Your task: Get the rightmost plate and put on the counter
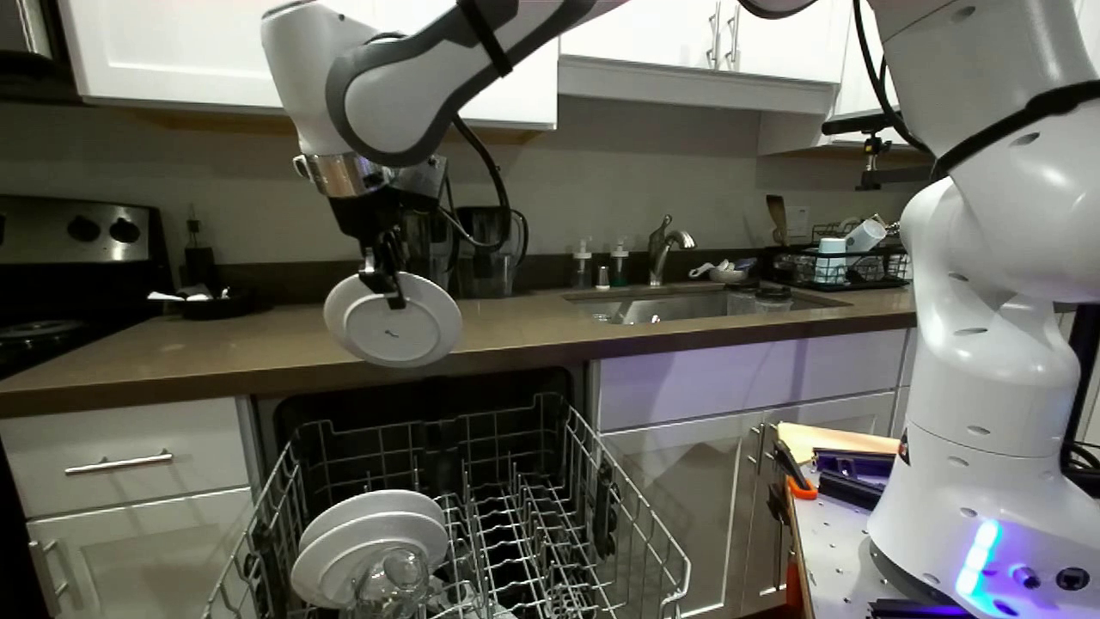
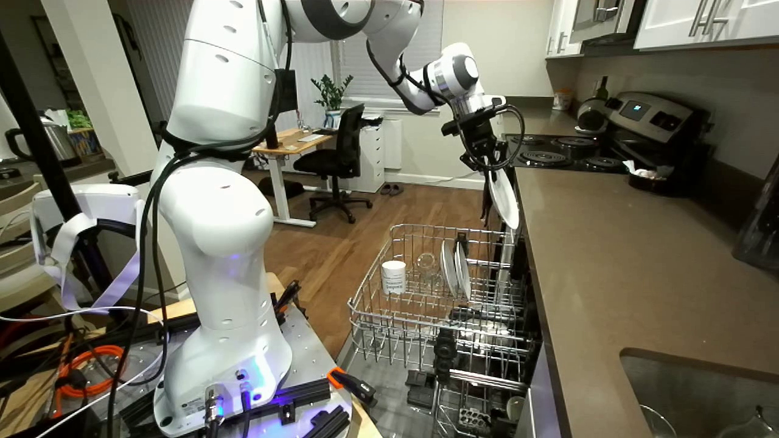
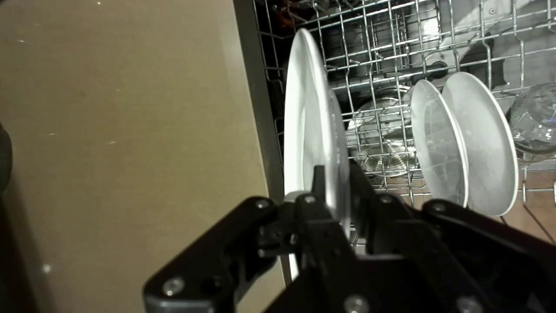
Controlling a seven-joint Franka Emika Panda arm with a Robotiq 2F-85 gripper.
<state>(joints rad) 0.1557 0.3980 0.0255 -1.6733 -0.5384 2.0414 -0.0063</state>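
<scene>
Tool check: gripper [image 3: 338, 182] clamped across the rim of a white plate [image 3: 304, 108], pinching it inside and out. Wrist view is best for that, looking right along the plate's edge. Plate hangs upright off the counter [image 3: 130, 130], just beside its front edge, above the dishwasher rack [image 1: 632, 489]. Touching that edge or not, can't tell.

In an exterior view the plate [image 1: 404, 340] shows its underside, base ring and small dark mark, and overlaps the counter front. In an exterior view the plate [image 2: 504, 198] is nearly edge-on, bottom leaning toward the counter, stove [image 2: 560, 149] beyond.

Two more plates [image 1: 361, 533] stand leaning in the rack, seen in all three views, with a clear glass [image 3: 538, 117] just beside them. White cup [image 2: 394, 277] with print sits in the same rack, picked up in an exterior view. Wrist view adds a round clear thing [image 3: 382, 152] under the wires, too vague to name.

Background: in an exterior view, faucet [image 1: 662, 249], soap bottles [image 1: 619, 265], drying rack [image 1: 799, 268] with cups [image 1: 831, 258]. In an exterior view, desk [image 2: 307, 143], office chair [image 2: 347, 143], potted plant [image 2: 331, 91], plus a cut-off corner of the sink [image 2: 669, 377]. Black dish [image 2: 657, 185] holding white bits, on the counter near the stove, in both exterior views.
</scene>
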